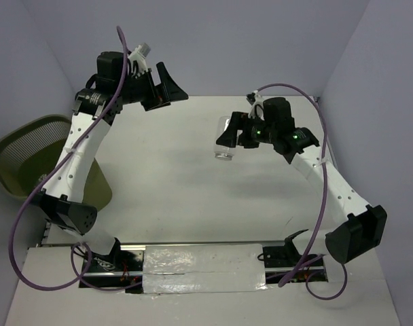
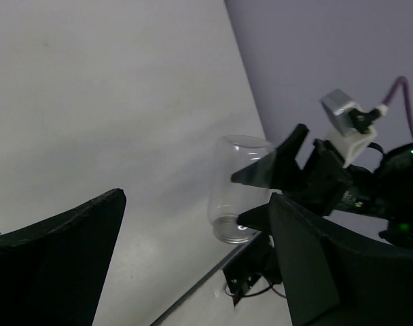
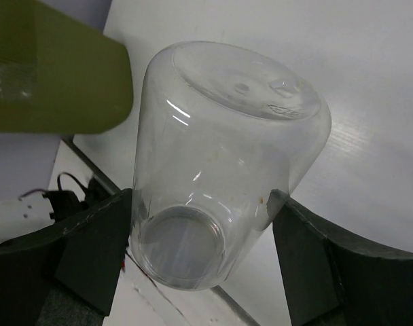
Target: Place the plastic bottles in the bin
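1. Clear plastic bottle (image 3: 227,136) pinched across its body by right gripper (image 3: 201,204), a finger touching each side
2. Jaws of left gripper (image 2: 196,197) spread wide, well apart from the bottle
3. Olive bin (image 1: 16,159) sits well off to right gripper's left

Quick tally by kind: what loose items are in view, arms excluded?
clear plastic bottle: 2
olive-green bin: 1
Total: 3
What looks like one bottle can be made out inside the bin.
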Tool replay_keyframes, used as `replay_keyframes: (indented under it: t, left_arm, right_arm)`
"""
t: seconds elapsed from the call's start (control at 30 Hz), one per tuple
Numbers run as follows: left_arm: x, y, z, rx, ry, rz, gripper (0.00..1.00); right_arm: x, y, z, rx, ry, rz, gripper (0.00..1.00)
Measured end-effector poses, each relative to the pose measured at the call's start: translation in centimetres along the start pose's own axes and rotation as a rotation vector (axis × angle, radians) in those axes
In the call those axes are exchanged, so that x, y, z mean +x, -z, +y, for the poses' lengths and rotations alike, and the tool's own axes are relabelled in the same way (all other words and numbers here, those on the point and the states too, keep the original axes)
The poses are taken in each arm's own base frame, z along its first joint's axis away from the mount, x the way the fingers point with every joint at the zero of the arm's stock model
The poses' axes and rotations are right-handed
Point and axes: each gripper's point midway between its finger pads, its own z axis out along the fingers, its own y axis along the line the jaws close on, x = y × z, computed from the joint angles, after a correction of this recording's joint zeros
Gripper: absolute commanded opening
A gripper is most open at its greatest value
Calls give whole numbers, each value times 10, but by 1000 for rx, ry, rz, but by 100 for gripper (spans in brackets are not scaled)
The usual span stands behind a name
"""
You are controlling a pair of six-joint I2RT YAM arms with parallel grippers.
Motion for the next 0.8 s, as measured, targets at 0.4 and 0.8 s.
replay_keyframes:
  t: [0.4, 0.8]
  left_arm:
    - [72, -52, -31, 193, 46, 293, 99]
    - [94, -57, -44, 253, 36, 352, 99]
  right_arm:
    - [25, -4, 25, -85, 122, 113, 63]
    - [25, -2, 40, -121, 167, 126, 63]
